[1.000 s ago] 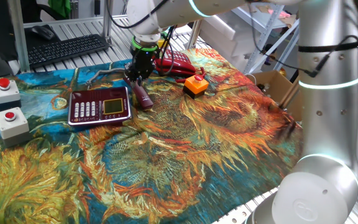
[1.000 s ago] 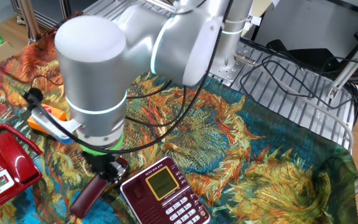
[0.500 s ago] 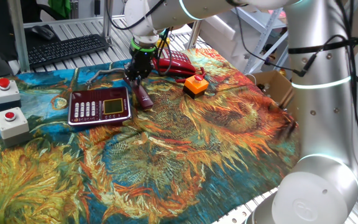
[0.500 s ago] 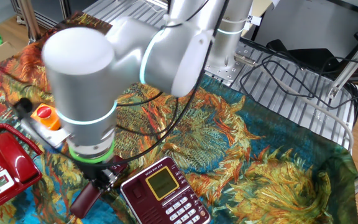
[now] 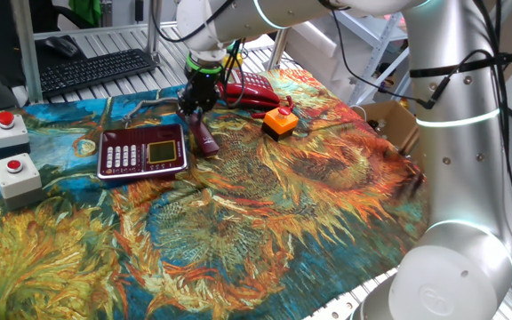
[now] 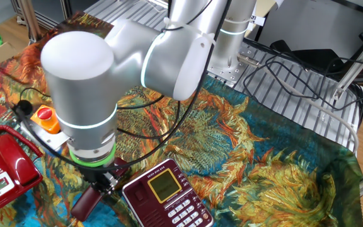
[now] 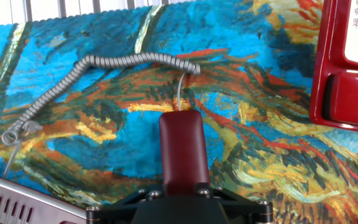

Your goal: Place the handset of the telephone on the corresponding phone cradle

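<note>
Down at the cloth's far edge, the gripper (image 5: 195, 111) is clamped on the handset (image 5: 204, 140), which slants with 1 end on the cloth just beside the phone cradle (image 5: 142, 151); its grey cord (image 7: 92, 71) trails loose. Grasping looks done; lifting across and seating it remain, with the cradle's rest bare.

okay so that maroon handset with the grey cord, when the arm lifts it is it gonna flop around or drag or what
The handset looks like one rigid plastic bar, so it probably won't flex. It seems slim and smooth, so it may twist in the hand if gripped off-centre. The coiled cord lies slack on the cloth and will likely trail and tug lightly.
</note>
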Controlling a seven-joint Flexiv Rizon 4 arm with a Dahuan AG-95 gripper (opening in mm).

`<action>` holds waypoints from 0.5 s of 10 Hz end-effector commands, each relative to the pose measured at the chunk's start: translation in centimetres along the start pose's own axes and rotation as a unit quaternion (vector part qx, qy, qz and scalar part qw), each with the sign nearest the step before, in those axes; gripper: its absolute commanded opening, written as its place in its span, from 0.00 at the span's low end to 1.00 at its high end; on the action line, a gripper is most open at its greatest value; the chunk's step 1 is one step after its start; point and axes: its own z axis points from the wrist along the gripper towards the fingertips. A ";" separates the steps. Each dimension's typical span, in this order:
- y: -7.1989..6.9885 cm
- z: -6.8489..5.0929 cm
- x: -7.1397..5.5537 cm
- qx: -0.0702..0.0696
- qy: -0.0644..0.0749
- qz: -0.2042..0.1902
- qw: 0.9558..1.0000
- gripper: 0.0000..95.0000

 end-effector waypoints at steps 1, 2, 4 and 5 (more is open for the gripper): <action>0.0 0.2 -0.2 0.001 0.002 0.000 1.000 0.80; 0.0 0.3 -0.3 0.001 0.002 0.001 1.000 0.80; 0.0 0.6 -0.4 0.001 0.003 -0.002 1.000 0.80; -0.1 0.8 -0.4 0.000 0.003 -0.003 1.000 0.80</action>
